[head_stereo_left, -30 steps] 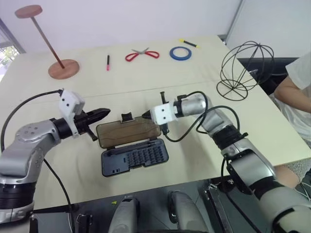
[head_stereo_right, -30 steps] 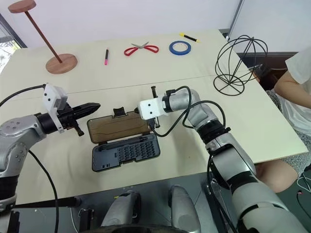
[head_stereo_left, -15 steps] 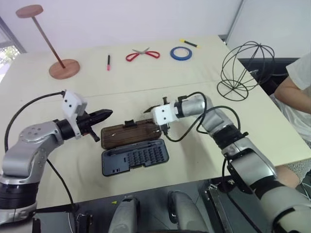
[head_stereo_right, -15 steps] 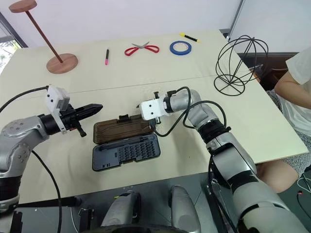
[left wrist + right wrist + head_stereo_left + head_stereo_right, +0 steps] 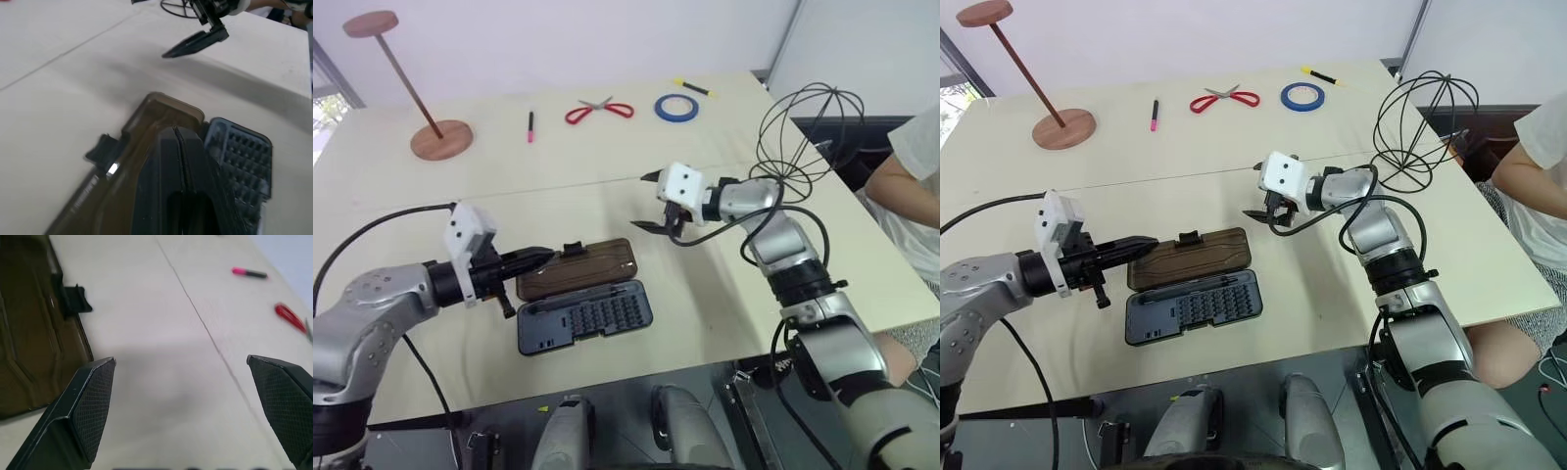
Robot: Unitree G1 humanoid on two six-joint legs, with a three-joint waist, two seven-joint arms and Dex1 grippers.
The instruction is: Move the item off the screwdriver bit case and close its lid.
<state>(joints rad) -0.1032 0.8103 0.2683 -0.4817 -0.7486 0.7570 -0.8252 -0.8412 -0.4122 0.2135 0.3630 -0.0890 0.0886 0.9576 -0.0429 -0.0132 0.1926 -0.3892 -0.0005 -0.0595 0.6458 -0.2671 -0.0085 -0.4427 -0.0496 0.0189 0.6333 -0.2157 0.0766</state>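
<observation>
From the head views, the wire sphere (image 5: 800, 142) already stands on the table (image 5: 607, 147), well apart from the bit case (image 5: 582, 299), so lid closing is the step in hand. The brown lid (image 5: 578, 266) lies flat open behind the slotted tray (image 5: 592, 318). The left gripper (image 5: 536, 259), pinched shut and empty, points at the lid's left end; the right gripper (image 5: 1268, 196) hangs wide open just past its right end.

In the left wrist view the closed fingers (image 5: 176, 161) sit over the lid.

In the right wrist view the spread fingers (image 5: 83, 401) flank bare table beside the lid's latch (image 5: 76, 298). Next, I judge, the lid must be lifted and folded onto the tray.
</observation>
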